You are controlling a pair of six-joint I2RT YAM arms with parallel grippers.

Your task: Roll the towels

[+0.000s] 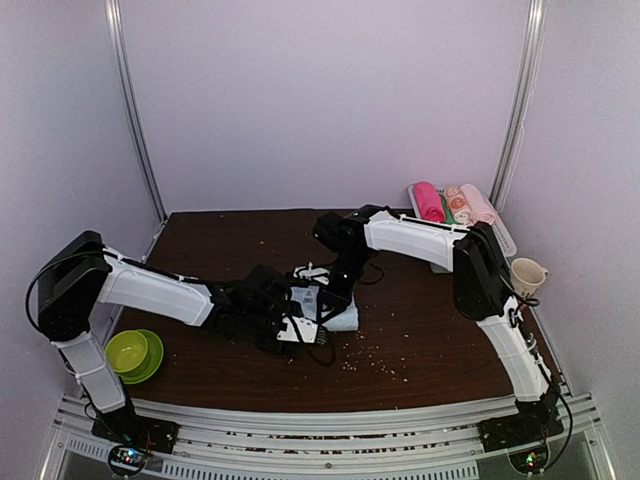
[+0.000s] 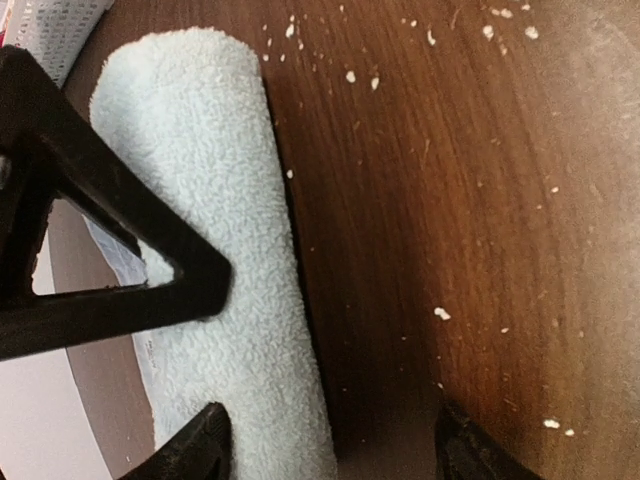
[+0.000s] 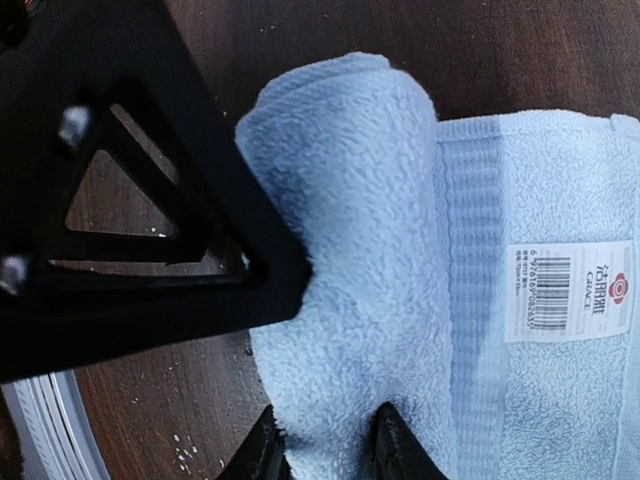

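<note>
From the top I count two arms. The left arm [image 1: 150,290] lies low and reaches across to the middle of the table [image 1: 220,240]. The right arm [image 1: 495,300] goes up, bends at the elbow, then reaches left and down to the same spot. Both wrists meet over one light blue towel [image 1: 345,318] in the middle of the table. One pink towel [image 1: 428,200] lies rolled up in the white tray [image 1: 505,238] at the far right corner. Beside it I can make out two small rolls [image 1: 468,204] and a bit of green. I also see one cup [image 1: 527,273] near the right arm, one green bowl [image 1: 135,352] by the left arm, and lots of little crumbs [image 1: 375,358].

In the left wrist view, the light blue towel is a fat roll that lies on the wood. The left gripper [image 2: 335,455] is spread wide. One finger [image 2: 200,450] sits right by the roll and the other is over bare wood. It holds nothing. One black three-cornered part lies across the roll, and I cannot tell what it belongs to.

In the right wrist view, the towel is half rolled. The roll is on the left and the flat part is on the right, with one white tag [image 3: 565,290] on it. The right gripper [image 3: 330,450] has its two fingers close together and pinches the near end of the roll.
</note>
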